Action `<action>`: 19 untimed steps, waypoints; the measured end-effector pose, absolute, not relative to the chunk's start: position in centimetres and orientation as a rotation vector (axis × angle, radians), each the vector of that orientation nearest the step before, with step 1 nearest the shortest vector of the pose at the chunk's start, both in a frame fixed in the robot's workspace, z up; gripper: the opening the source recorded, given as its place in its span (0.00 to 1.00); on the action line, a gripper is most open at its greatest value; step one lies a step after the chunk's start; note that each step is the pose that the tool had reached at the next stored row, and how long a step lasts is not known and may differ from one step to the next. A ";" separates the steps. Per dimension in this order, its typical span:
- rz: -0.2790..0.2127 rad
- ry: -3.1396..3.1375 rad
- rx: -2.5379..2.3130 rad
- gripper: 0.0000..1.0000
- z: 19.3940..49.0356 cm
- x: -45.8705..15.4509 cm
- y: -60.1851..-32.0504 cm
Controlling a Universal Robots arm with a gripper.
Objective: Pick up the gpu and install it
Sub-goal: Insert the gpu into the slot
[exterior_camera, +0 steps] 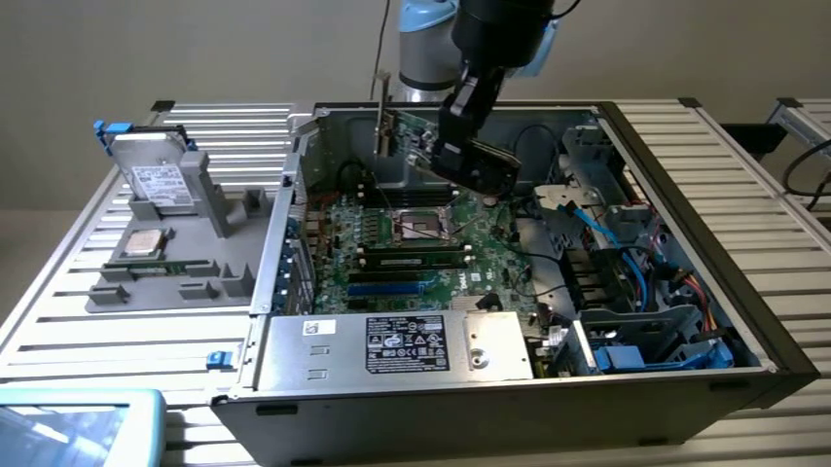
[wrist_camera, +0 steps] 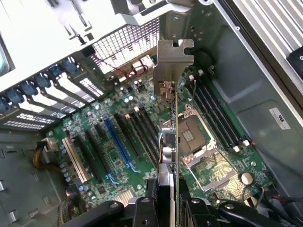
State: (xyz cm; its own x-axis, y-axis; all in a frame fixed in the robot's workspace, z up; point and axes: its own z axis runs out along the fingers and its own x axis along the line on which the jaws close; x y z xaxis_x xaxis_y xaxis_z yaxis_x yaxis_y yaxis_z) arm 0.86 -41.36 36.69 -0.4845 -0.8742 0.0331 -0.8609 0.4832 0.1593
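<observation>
Green circuit board, black cooler, silver end bracket: one gpu (exterior_camera: 418, 136) (wrist_camera: 171, 137), a thin flat rectangle pinched between the two black fingers (wrist_camera: 144, 208) of the one gripper (exterior_camera: 457, 146) (wrist_camera: 168, 208). The card is held in the air, edge-down and tilted, above the motherboard (exterior_camera: 415, 233) (wrist_camera: 118, 142) inside the open metal case (exterior_camera: 675, 175), seated in no slot. From the wrist it reads edge-on, hanging between the expansion slots and the one square CPU socket (wrist_camera: 201, 142).

- Slots: one blue slot (wrist_camera: 118, 142) and one cream slot (wrist_camera: 75, 158); the black ones are too crowded to count.
- One silver power supply box (exterior_camera: 389, 345) with a black label.
- Outside the case, on the exterior view's left, one grey moulded fixture (exterior_camera: 182, 282) carries one silver hard drive (exterior_camera: 159, 180), standing upright with a white label, and one small square processor chip (exterior_camera: 140, 243), lying flat.
- Ribbed metal table (exterior_camera: 727, 146) underneath.
</observation>
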 end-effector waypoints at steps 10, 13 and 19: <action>-0.161 -2.462 1.765 0.28 36.7 0.8 -41.4; -0.147 -2.417 1.829 0.28 36.6 0.8 -41.4; -0.100 -2.347 1.921 0.28 36.5 0.9 -41.4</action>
State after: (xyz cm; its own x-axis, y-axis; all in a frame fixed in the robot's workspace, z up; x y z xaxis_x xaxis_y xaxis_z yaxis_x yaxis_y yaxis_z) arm 0.85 -41.36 36.52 -0.1947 -0.9800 0.0412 -0.9730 0.1983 0.1183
